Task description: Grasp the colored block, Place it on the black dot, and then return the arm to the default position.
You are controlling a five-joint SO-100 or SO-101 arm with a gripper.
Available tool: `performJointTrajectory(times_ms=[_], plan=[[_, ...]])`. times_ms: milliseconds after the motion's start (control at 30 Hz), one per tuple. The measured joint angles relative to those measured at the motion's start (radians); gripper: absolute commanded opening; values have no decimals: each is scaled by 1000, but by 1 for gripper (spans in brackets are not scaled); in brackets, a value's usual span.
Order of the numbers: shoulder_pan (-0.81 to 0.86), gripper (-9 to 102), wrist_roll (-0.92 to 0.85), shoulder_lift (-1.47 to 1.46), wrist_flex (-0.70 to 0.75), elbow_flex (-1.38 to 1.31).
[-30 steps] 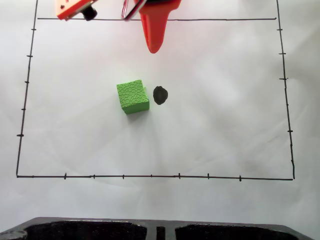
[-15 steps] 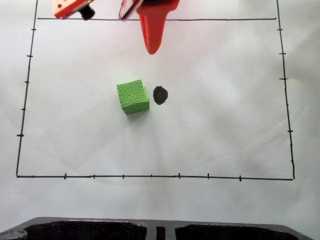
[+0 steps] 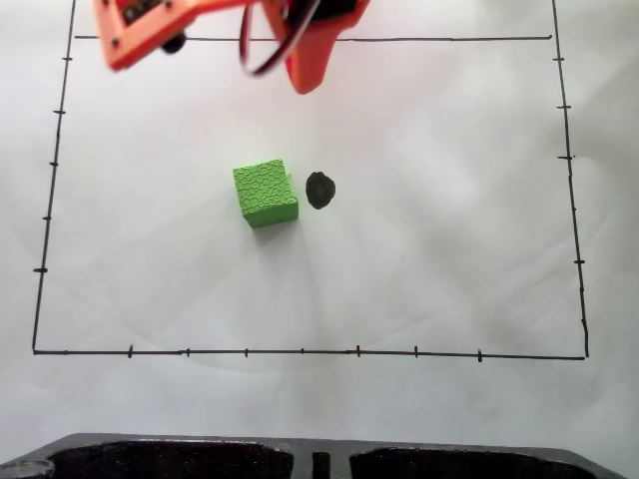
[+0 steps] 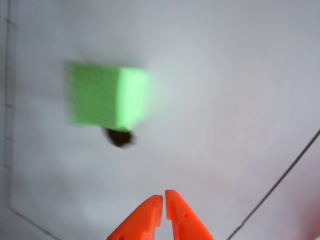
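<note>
The green cube (image 3: 266,194) rests on the white paper near the middle of the fixed view, with the black dot (image 3: 319,190) just to its right, a narrow gap between them. In the blurred wrist view the cube (image 4: 107,95) stands over the dot (image 4: 119,137), which peeks out below it. My orange gripper (image 3: 305,82) hangs at the top of the fixed view, well clear of the cube. Its two tips (image 4: 164,199) meet with only a hairline slit, so it is shut and empty.
A thin black marker border with ticks (image 3: 300,351) frames the paper. A dark moulded base (image 3: 319,459) lies along the bottom edge of the fixed view. The orange camera module (image 3: 140,30) and looped cables (image 3: 265,55) sit at the top left.
The arm has pulled up and back: the finger tip has retreated toward the top edge and the camera module looks larger. Cube and dot have not moved.
</note>
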Motion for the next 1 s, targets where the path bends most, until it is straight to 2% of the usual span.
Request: performJointTrajectory(times_ms=[367, 600, 833, 1000], plan=[[121, 4, -135, -193, 121, -295], [146, 19, -147, -370, 147, -426], [146, 33, -170, -446, 147, -439], [163, 37, -176, -486, 147, -439]])
